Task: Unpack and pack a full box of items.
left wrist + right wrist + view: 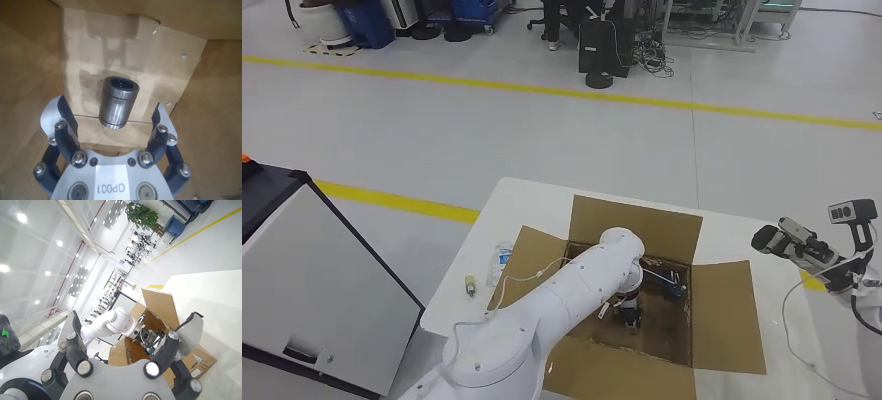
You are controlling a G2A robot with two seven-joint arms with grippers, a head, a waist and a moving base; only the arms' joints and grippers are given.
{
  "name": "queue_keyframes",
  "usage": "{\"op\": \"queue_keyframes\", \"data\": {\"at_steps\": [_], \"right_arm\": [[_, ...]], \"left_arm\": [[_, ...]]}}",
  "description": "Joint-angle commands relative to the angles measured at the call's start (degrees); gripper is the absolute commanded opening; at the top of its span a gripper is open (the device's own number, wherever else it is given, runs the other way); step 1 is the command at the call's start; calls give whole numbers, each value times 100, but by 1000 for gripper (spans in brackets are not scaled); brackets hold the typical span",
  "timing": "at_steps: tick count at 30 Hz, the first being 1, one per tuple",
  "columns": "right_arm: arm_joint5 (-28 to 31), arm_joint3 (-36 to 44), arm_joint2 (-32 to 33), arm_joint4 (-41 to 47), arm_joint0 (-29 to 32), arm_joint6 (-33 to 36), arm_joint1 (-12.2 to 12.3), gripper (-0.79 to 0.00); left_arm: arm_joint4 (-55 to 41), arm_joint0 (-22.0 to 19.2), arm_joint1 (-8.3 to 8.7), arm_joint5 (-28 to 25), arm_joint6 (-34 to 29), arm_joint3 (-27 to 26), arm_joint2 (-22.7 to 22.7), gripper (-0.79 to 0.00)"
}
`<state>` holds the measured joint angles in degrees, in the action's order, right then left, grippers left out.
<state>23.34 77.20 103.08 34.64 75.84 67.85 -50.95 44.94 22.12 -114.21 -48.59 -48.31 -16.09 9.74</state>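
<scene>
Unpacking: left gripper [111, 108] poised over a metal cylinder [118, 102] inside the box [637, 225]
Its jaws are spread, either side of the cylinder on the box floor. Next it probably needs to lower and close. The right gripper [135, 315], also spread, is outside the box.

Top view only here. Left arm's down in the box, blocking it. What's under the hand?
Observer: A steel sleeve with a hollow bore, on the floor of the box.
Operator: Gripped?
Observer: No. The left hand is open, its fingers either side of the sleeve and clear of the metal.
Operator: And the other one?
Observer: The right hand is open and holds nothing.
</scene>
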Motion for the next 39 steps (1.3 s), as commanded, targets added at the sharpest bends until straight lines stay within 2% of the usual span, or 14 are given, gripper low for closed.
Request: {"op": "queue_keyframes", "data": {"at_steps": [1,14,21,32,33,34,35,37,39], "right_arm": [[0,0,0,0,0,-1,0,0],[0,0,0,0,0,-1,0,0],[0,0,0,0,0,-1,0,0],[0,0,0,0,0,-1,0,0],[0,0,0,0,0,-1,0,0],[0,0,0,0,0,-1,0,0],[0,0,0,0,0,-1,0,0],[0,0,0,0,0,-1,0,0],[0,0,0,0,0,-1,0,0]], "left_arm": [[-2,0,3,-1,-4,-6,0,0],[23,65,10,4,102,-59,0,0],[211,247,2,159,-256,-145,37,0],[505,285,-25,241,-163,-181,1,0],[497,299,-33,234,-127,-180,11,-15],[501,302,-39,214,-117,-159,15,-102],[514,304,-43,208,-130,-145,13,-129],[533,319,-51,213,-147,-109,21,-326],[541,329,-56,190,-159,-95,31,-446]]}}
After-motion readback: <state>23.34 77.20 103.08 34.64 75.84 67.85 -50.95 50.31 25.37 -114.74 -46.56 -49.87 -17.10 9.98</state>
